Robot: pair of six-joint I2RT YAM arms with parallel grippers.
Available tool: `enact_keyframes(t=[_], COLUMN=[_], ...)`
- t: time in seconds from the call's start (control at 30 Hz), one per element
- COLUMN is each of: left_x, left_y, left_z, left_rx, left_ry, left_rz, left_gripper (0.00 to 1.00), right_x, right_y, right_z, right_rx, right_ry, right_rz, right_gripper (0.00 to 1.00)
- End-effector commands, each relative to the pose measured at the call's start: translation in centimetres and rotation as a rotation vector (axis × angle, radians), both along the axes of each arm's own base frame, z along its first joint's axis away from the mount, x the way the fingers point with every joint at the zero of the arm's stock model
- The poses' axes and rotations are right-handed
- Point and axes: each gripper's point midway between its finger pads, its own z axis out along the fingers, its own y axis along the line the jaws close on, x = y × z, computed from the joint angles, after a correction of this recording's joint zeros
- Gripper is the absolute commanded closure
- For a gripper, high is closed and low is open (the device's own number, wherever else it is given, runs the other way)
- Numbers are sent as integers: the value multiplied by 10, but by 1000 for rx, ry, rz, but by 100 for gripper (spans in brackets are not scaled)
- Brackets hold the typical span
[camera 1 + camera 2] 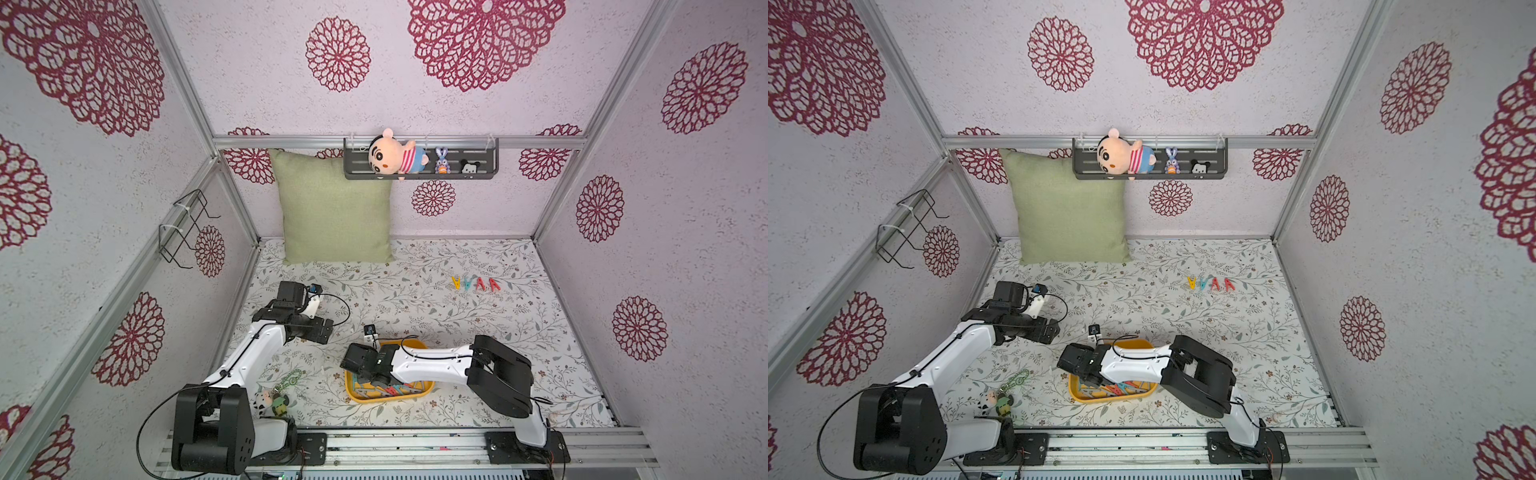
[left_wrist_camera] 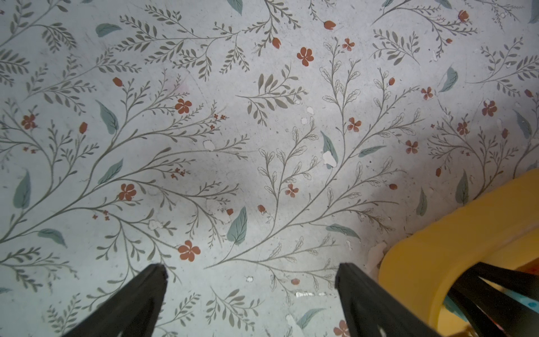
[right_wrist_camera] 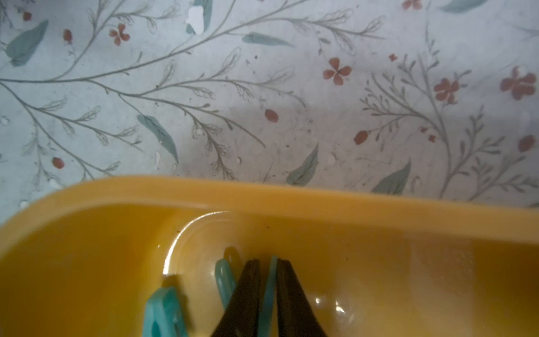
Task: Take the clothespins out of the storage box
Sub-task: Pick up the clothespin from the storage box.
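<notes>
The yellow storage box (image 1: 356, 394) (image 1: 1079, 395) sits on the flowered cloth near the front, with several clothespins (image 1: 392, 390) (image 1: 1121, 388) lying in it. My right gripper (image 3: 268, 262) reaches down inside the box (image 3: 262, 198) and is shut on the thin edge of a teal clothespin (image 3: 272, 283). Another teal clothespin (image 3: 163, 312) lies beside it. In both top views the wrist hides these jaws. My left gripper (image 2: 250, 271) hangs open above bare cloth, just beside the box's corner (image 2: 437, 248), holding nothing.
Several clothespins (image 1: 476, 284) (image 1: 1210, 284) stand in a row on the cloth at the back right. A green-chained keychain charm (image 1: 286, 384) lies left of the box. A green pillow (image 1: 332, 208) leans on the back wall under a dark shelf (image 1: 478, 176) of toys.
</notes>
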Motion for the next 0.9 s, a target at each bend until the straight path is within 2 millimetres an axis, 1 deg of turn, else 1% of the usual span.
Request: enact_keyframes(t=[0.0,0.2,0.33,0.53,0.67,0.77,0.8,0.87], left_x=[4,4,4,4,4,4,4,4], left_y=[-4,-3,-3,-4,-3,-3,-3,-2], left_z=[9,9,8,7,7,5,5,4], left_rx=[-7,-5,-5,-6,-1,-1,1,4], left_ry=[-44,-43,-42,-38,-37,-31,-28,-25], left_rz=[-22,-23,-23,-23,-19,-22,-21,-20], left_gripper=[1,1,1,1,1,1,1,1], right_x=[2,3,3,-1,1,7,17,29], right_y=[-6,-5,-3,-8,-24,-37,-45,-61], right_z=[-3,14,37,92,137,167,176,188], right_rx=[-10,9,30,110,191,235,246,249], right_ry=[4,-29,-43,-94,-155,-189,-197,-201], right_rz=[-25,-26,-12,12,8,16,6,-6], right_gripper=[88,100,100,100,100,100,100,100])
